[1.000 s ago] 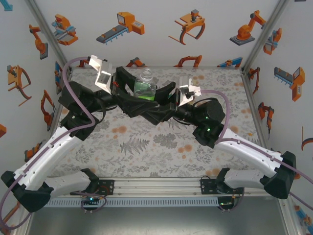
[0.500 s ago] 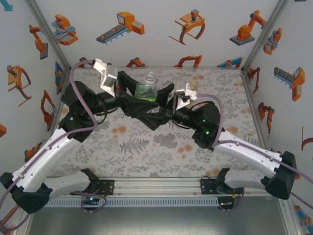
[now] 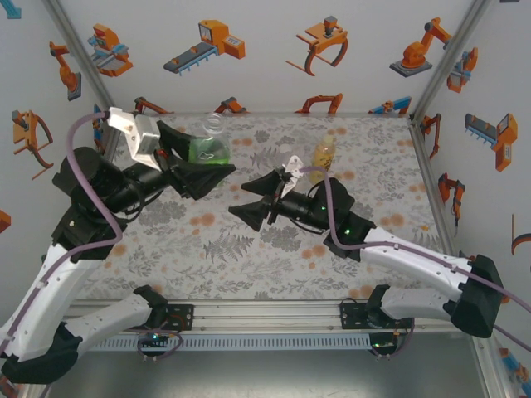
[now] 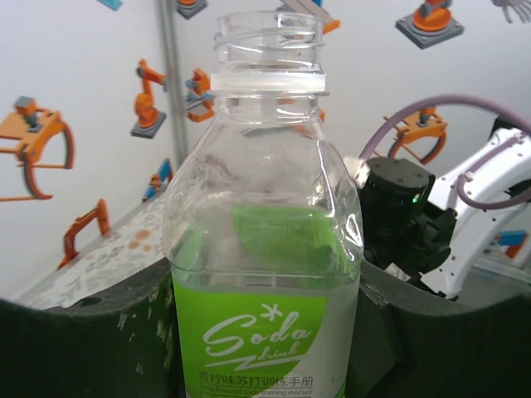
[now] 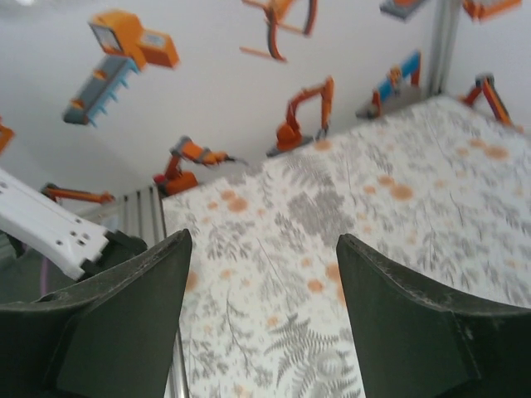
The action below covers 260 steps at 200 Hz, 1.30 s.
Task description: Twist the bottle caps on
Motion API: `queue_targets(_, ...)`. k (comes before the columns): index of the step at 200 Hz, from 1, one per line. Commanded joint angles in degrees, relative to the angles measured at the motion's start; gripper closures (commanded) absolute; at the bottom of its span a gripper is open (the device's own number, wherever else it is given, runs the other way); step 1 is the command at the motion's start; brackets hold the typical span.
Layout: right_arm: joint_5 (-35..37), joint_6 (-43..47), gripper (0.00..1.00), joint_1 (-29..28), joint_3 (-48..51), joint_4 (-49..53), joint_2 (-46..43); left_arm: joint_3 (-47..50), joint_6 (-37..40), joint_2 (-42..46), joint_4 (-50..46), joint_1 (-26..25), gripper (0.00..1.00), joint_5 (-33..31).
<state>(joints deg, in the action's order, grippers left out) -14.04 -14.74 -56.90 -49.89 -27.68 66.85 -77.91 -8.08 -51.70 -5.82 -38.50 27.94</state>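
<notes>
The left gripper (image 3: 207, 166) holds a clear bottle (image 4: 265, 249) over the far left of the tabletop (image 3: 232, 249), its dark jaws clamped on the labelled lower body from both sides, with the shoulders and neck rising above them. The bottle's threaded mouth stands open above a white collar ring, and its bright green label reads "Soda" in white script. The right gripper (image 3: 241, 201) hangs near the middle of the tabletop with jaws apart and nothing between them. An amber bottle (image 3: 323, 155) stands upright towards the far right. The tabletop carries a grey leaf print with orange blossoms, and white walls (image 3: 265, 75) bear orange robot-arm drawings.
</notes>
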Motion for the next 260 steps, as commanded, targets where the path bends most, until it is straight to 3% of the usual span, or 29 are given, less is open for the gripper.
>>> queue_targets(1,7.9,0.9,0.37,-1.6,-1.9,10.5,3.1,-1.6,-0.1,1.2,-4.5,2.0,0.80,-1.5)
queue_targets(41,17.5,-8.0,0.41,-3.1,-9.4,25.1,12.9,-1.0,-0.3,3.3,-7.8,3.2,1.00,-1.8)
queue_targets(105,24.2,-16.1,0.50,-5.6,-25.4,45.5,29.8,0.5,-0.3,6.6,-14.0,3.4,1.00,-8.1)
queue_targets(136,23.2,-19.0,0.52,-5.7,-33.4,53.4,38.1,1.9,0.4,9.2,-15.8,3.4,1.00,-10.6)
queue_targets(188,23.2,-19.6,0.51,-6.2,-42.7,60.5,49.5,3.5,1.8,12.5,-17.9,3.3,1.00,-11.3)
queue_targets(260,21.3,-19.7,0.49,-6.3,-48.2,62.2,57.6,5.4,1.2,13.9,-17.8,3.4,1.00,-10.4)
